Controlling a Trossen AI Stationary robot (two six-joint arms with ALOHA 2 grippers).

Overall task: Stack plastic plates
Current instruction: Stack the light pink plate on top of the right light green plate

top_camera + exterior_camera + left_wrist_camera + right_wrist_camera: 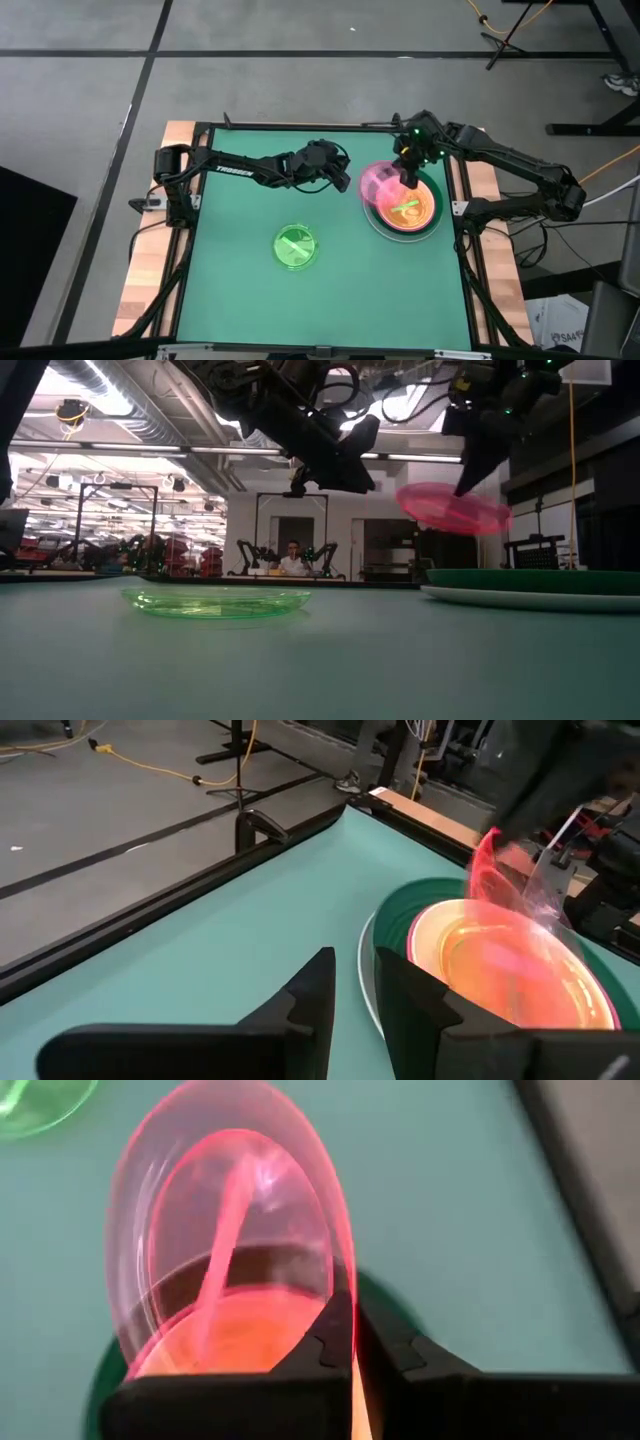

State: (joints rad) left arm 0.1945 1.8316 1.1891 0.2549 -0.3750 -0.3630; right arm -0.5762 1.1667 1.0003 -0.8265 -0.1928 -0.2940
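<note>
A translucent pink plate with a centre bar (376, 184) hangs over the left edge of a stack of plastic plates (428, 222) at the table's right. My right gripper (407, 178) is shut on it. The stack shows a pale plate at the bottom (520, 599), then a dark green one (540, 580), with pink and orange plates on top (500, 970). A lime green plate (296, 246) lies flat on the mat near the middle. My left gripper (352, 1005) hovers just left of the pink plate, open, with nothing between its fingers. My right gripper pinches the pink plate's rim (347, 1295) between its two fingers, at the plate's right-hand side. The fingers (325, 1345) slant down from above and from the right. The plate (455, 508) is lifted clear of the stack, a little tilted, and reaches out toward the left arm.
The green mat (240, 290) has a dark raised frame and wooden borders on both sides (150, 270). Bare mat lies around the lime green plate and along the near edge. A person sits in the room far behind the table (292, 563).
</note>
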